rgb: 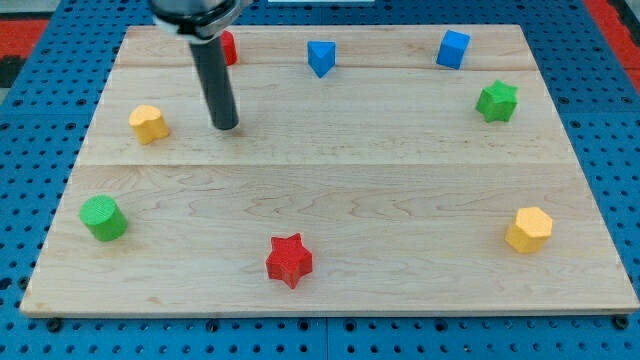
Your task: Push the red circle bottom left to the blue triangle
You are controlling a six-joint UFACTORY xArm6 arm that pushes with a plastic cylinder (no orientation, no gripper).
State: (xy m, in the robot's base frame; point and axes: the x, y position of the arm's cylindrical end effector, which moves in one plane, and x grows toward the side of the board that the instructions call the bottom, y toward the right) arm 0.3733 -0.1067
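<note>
Red circle (pixel 228 47) sits near the table's (pixel 330 200) top-left corner, mostly hidden behind my rod, so only a sliver of red shows and I take its round shape from the task. The blue triangle (pixel 320 57) lies along the same top edge, further toward the middle, apart from it. My tip (pixel 227 126) rests on bare wood below the red circle and to the right of the yellow block (pixel 148 123), touching neither. This tool is a plain rod with no jaws, so there is nothing to open or close and it holds nothing.

I judge the circle to be a light, stiff little block that should slide readily on the smooth wood. Being round, it could roll off my tip if I strike it off-centre, so I would contact its far-left side squarely and push along the top edge toward the triangle's lower left.

No containers are on the table. Other blocks lie well away: a blue cube (pixel 452 49), green star (pixel 496 101), yellow hexagon (pixel 528 229), red star (pixel 289 260) and green cylinder (pixel 102 218).
</note>
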